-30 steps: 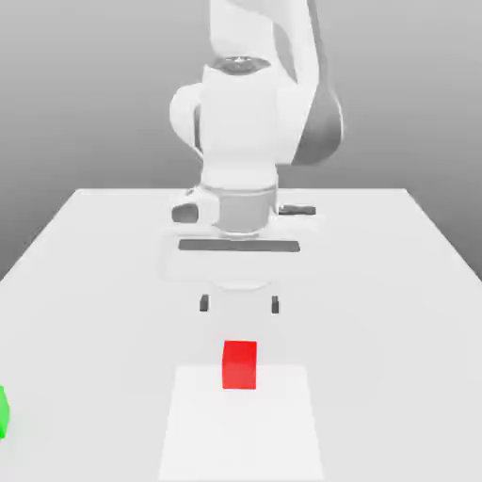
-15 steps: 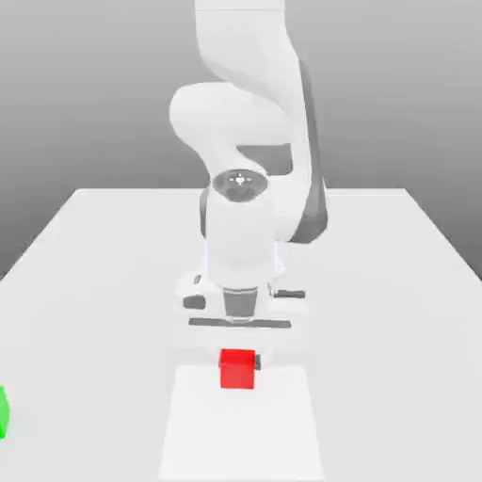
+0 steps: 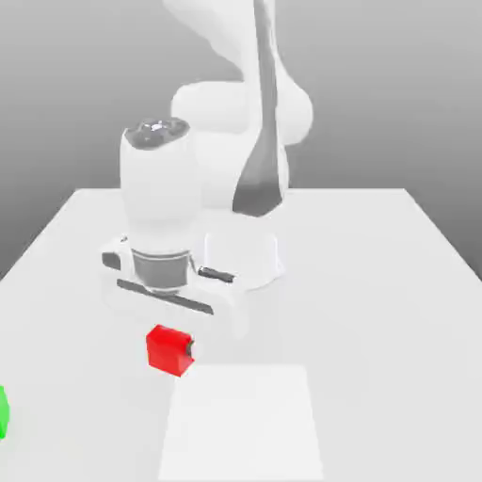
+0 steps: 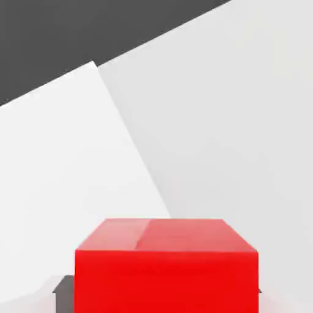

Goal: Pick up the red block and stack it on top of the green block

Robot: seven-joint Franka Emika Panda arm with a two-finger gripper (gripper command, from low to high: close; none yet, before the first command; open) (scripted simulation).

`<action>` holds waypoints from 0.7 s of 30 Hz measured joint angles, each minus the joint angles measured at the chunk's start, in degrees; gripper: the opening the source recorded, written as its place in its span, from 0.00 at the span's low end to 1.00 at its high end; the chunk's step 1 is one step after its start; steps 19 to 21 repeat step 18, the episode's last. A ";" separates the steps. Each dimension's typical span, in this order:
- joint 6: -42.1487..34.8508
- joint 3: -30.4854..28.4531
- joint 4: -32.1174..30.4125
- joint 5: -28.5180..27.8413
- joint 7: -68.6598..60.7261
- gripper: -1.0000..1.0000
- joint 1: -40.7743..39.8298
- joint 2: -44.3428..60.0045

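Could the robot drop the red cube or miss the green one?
Maybe. The end effector is shut on the red block, which looks tilted in the exterior view, so it might land crooked. The green block sits on the table at the exterior view's left edge, and a bump might shift it.

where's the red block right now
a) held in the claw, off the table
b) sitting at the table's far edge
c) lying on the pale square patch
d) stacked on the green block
a: the red block sits clamped under the claw, lifted clear of the table, while the green block stays alone at the exterior view's left edge.
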 joint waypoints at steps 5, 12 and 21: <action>-4.68 -4.08 10.39 2.35 8.34 0.00 -5.08 5.86; -7.31 -9.04 22.22 7.98 15.58 0.00 -11.22 15.73; -2.99 -7.57 22.98 10.80 14.01 1.00 -12.62 21.03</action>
